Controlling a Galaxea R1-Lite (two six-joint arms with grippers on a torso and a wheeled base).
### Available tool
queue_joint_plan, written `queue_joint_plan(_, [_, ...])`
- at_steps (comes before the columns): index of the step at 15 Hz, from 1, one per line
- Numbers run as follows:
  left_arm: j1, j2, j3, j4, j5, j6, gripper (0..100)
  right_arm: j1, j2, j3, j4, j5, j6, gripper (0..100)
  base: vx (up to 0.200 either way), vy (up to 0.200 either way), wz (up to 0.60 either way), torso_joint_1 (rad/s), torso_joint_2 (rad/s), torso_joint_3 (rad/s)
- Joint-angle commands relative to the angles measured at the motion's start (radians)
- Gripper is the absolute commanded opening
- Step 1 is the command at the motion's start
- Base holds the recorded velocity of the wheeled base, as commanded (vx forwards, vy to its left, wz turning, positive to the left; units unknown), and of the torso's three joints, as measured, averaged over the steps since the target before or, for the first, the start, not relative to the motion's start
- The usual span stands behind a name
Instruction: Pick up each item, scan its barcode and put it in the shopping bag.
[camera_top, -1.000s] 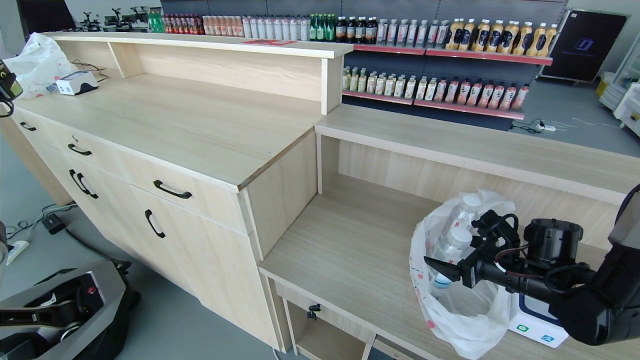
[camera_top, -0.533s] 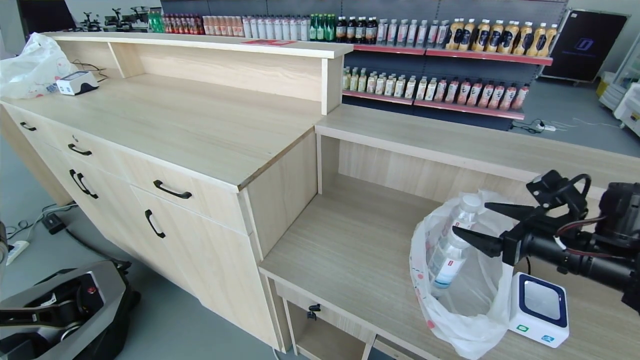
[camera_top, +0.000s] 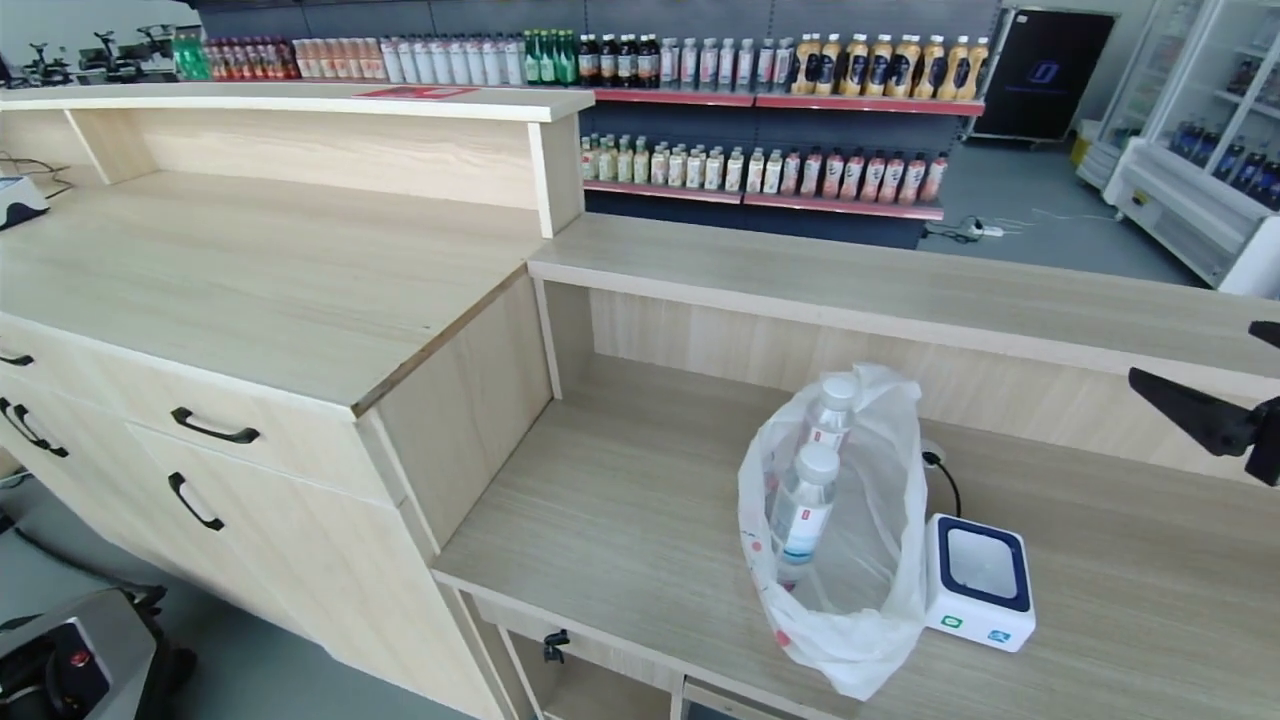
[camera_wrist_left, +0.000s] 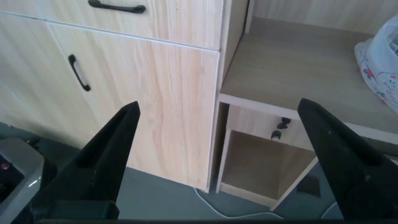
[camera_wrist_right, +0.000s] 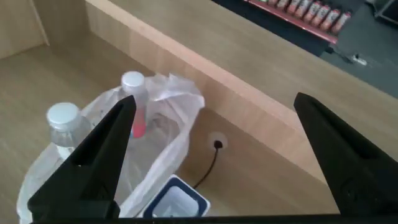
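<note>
shopping bag (camera_top: 850, 560): holds two bottles (camera_top: 805, 495), scanner (camera_top: 978, 582) just beside it
right gripper (camera_wrist_right: 213, 99): spread, empty, well right of shopping bag
left gripper (camera_wrist_left: 217, 104): spread, empty
tip: likely stay clear of bag rim

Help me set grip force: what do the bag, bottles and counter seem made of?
The bag looks like thin, translucent plastic film, glossy and crinkled; the bottles show through it. The bottles seem clear, shiny plastic with white caps. The counter shows pale matte wood grain: probably laminate board, perhaps solid wood.
</note>
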Motion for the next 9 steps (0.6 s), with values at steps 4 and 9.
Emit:
queue_joint_plan(4, [-0.001,0.001,0.0,0.0,0.0,-0.001,100,-0.32,0.072,-0.277,0.417,-0.003,-0.001,100,0.0,0.0,-0.6,0.0,0.0,0.006])
queue_joint_plan(9, [-0.001,0.001,0.0,0.0,0.0,-0.001,100,-0.487,0.385,-0.354,0.426,0.026,-0.1,100,0.0,0.0,-0.48,0.001,0.0,0.002])
